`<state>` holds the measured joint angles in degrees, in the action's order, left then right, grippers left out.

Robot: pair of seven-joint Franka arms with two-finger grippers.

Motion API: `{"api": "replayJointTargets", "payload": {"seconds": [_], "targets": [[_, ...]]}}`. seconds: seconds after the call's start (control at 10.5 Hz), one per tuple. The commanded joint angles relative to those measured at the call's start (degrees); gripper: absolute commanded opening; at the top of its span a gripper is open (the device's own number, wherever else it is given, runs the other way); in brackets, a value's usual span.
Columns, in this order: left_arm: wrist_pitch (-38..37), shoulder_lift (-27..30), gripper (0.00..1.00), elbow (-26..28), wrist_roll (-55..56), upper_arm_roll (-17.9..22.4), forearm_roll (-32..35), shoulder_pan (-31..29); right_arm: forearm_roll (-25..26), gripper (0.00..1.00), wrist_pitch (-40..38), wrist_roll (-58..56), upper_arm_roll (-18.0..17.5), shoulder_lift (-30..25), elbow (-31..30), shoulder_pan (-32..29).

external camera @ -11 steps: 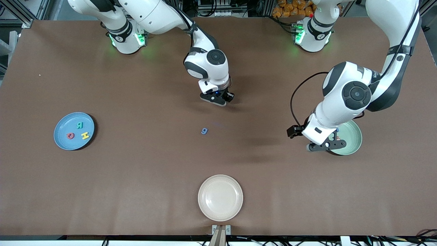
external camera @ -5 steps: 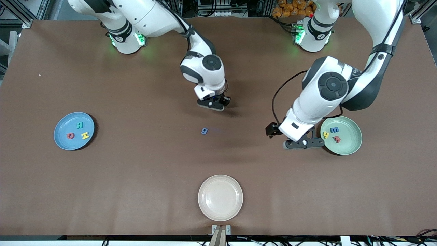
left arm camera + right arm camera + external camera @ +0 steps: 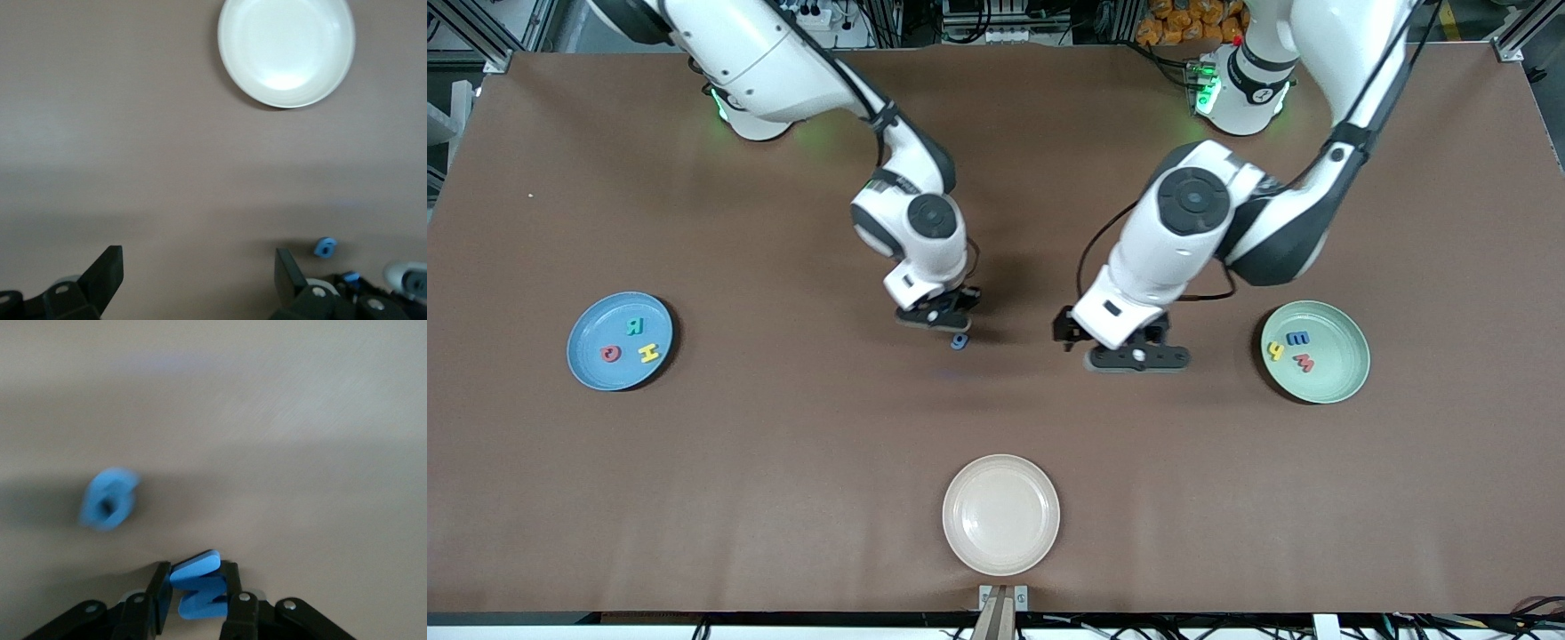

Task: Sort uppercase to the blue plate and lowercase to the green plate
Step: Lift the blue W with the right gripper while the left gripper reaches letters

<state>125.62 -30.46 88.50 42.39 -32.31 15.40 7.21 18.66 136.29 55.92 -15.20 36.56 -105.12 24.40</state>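
Observation:
My right gripper (image 3: 943, 322) is shut on the blue M (image 3: 198, 587) and hangs low over the table, right beside the blue g (image 3: 959, 341). The g also shows in the right wrist view (image 3: 107, 499) and the left wrist view (image 3: 325, 247). My left gripper (image 3: 1136, 357) is open and empty over bare table between the g and the green plate (image 3: 1341, 342). That plate holds the blue E-like letter (image 3: 1300, 338), yellow h (image 3: 1276, 352) and red w (image 3: 1304, 363). The blue plate (image 3: 585, 366) holds the R (image 3: 634, 326), Q (image 3: 610, 353) and H (image 3: 649, 352).
A cream plate (image 3: 1000, 514) lies at the table's edge nearest the front camera and also shows in the left wrist view (image 3: 287, 50). The blue plate is at the right arm's end of the table, the green plate at the left arm's end.
My right gripper has carried the M toward the front camera, down beside the g. My left gripper has moved off the green plate toward the table's middle, uncovering the letters there.

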Motion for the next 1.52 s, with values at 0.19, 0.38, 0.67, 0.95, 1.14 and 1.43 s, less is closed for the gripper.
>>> {"api": "replayJointTargets", "payload": {"seconds": [0.19, 0.38, 0.67, 0.95, 1.14, 1.43], "targets": [[9.4, -5.0, 1.0, -3.9, 5.0, 0.8, 1.7, 5.4, 1.3, 0.04, -3.8, -18.6, 2.4, -3.3, -0.7, -7.9], [15.2, -7.2, 1.0, -5.1, 6.4, 6.7, 1.8, 13.1, 0.9, 0.04, -3.6, -29.0, 7.4, -3.7, -0.5, -8.3], [17.5, -8.6, 1.0, -5.3, 6.1, 23.2, 1.8, 30.3, 0.5, 0.04, -3.1, -43.2, 12.0, -3.9, -0.2, -11.2], [22.8, -11.7, 1.0, -6.6, 6.0, 31.2, 3.6, 39.1, -10.6, 0.04, -3.8, -62.4, 18.5, -6.0, 0.6, -12.1], [28.2, -15.2, 1.0, -8.2, 5.7, 31.6, 6.5, 39.5, -17.5, 0.04, -7.4, -75.0, 24.1, -7.5, 0.7, -11.7], [29.0, -18.9, 1.0, -10.1, 3.1, 32.3, 9.3, 41.0, -17.6, 0.04, -10.9, -82.8, 29.3, -9.7, 0.4, -11.7]]}}
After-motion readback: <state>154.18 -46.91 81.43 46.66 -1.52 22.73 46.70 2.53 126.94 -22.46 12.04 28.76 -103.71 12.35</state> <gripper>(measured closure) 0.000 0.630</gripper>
